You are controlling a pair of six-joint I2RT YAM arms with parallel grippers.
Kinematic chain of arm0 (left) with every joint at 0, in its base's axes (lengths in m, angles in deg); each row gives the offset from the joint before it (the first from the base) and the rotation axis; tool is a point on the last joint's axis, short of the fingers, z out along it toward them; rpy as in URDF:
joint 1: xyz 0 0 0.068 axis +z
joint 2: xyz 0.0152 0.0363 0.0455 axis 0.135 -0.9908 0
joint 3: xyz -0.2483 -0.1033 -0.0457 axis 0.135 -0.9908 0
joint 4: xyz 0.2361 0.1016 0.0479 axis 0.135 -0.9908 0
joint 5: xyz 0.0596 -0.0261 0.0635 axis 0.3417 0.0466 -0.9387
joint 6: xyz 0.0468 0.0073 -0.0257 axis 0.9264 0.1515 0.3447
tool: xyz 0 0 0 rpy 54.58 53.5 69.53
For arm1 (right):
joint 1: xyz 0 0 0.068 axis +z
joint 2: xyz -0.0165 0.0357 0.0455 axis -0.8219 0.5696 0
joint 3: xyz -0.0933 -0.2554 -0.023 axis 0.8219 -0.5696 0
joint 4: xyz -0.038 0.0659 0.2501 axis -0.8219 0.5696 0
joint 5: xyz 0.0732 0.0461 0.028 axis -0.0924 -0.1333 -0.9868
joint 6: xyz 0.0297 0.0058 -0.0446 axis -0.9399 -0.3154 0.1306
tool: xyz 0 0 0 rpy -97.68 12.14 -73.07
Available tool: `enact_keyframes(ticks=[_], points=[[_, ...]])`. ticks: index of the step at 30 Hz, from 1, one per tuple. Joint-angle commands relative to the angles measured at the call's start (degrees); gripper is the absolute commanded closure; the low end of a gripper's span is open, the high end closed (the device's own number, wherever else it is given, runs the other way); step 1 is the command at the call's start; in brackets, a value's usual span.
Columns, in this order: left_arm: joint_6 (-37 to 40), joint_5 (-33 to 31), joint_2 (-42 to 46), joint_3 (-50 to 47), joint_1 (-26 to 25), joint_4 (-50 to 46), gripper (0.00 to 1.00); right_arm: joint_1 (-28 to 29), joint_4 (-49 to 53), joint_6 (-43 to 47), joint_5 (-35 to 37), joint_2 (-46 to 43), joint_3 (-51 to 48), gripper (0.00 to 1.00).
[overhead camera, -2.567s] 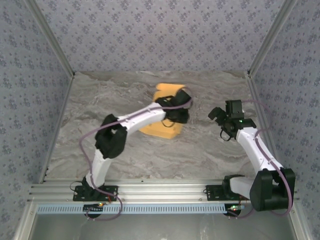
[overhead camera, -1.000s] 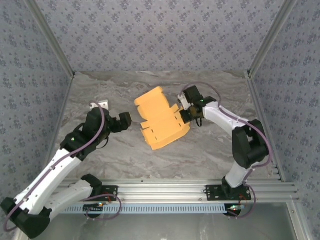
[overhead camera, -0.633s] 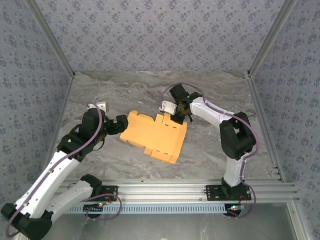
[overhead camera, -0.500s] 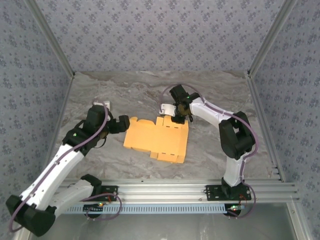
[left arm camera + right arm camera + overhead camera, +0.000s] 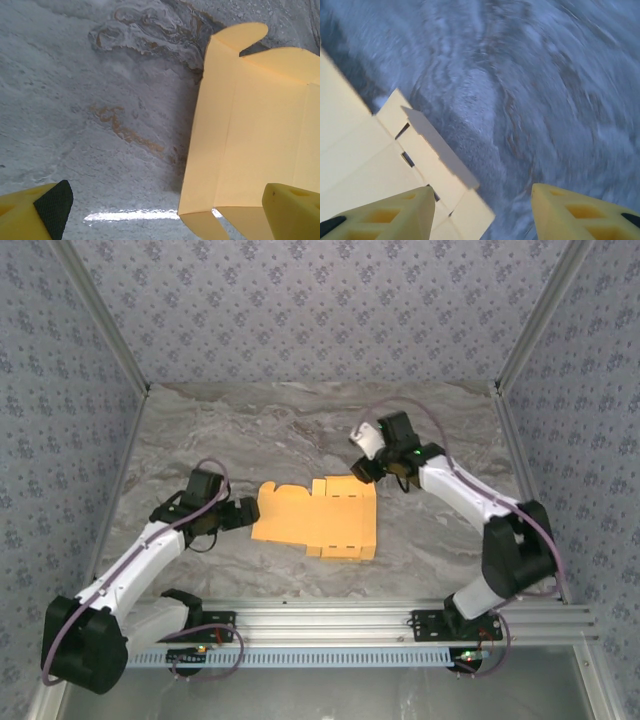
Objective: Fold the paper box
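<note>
The paper box [image 5: 318, 520] is lying flat, unfolded, between left hand [image 5: 240, 512] and right hand [image 5: 360, 471]. Both are being held open, empty.

In the left wrist view the paper box [image 5: 250, 125] runs off the right and bottom edges, so its far panels go unseen. The left gripper [image 5: 170, 207] is cut by the bottom edge, leaving its fingertips [image 5: 292, 210] at the two corners. The right wrist view is smeared: the table [image 5: 545, 75] is streaked, and the box leaves that frame at left and below. From above, the right gripper [image 5: 362, 472] is above the card's far corner, not touching it
</note>
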Motion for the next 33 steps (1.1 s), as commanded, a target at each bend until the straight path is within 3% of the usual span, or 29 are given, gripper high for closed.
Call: enact_keyframes(ticks=[1, 4, 9, 14, 20, 23, 25, 28, 33], points=[[-1.14, 6.11, -0.31, -2.58, 1.62, 6.03, 0.01, -4.61, -4.36, -28.05, -3.66, -4.27, -9.67, 0.45], [-1.49, 9.84, -2.45, -4.14, 2.29, 10.59, 0.01, -10.29, -5.98, -39.46, -12.95, -5.56, -16.83, 0.46], [-1.48, 16.16, -7.13, -3.04, 2.59, 15.33, 0.01, -12.76, -6.09, -38.73, -26.34, -1.85, -20.67, 0.48], [-2.14, 15.90, -9.15, -2.37, 2.59, 15.94, 0.01, -12.39, -11.89, -41.83, -32.38, 1.73, -22.49, 0.51], [-2.81, 15.45, -8.03, -2.28, 2.59, 14.94, 0.01, -8.38, -13.79, -41.61, -32.10, 5.37, -20.42, 0.57], [-2.50, 13.51, -4.57, -1.32, 2.59, 12.80, 0.01, -6.94, -14.84, -40.37, -31.84, 7.60, -18.96, 0.73], [-1.65, 11.93, -1.93, 0.66, 2.59, 10.48, 0.01, -6.04, -12.94, -37.46, -30.04, 7.99, -17.31, 0.84], [0.76, 8.83, 1.01, 4.07, 2.60, 8.50, 0.01, -4.76, -8.78, -31.18, -26.27, 6.94, -14.28, 0.94], [2.94, 1.32, 2.49, 6.70, 2.63, 7.22, 0.01, -4.53, -5.37, -21.04, -22.27, 4.20, -9.21, 0.98]])
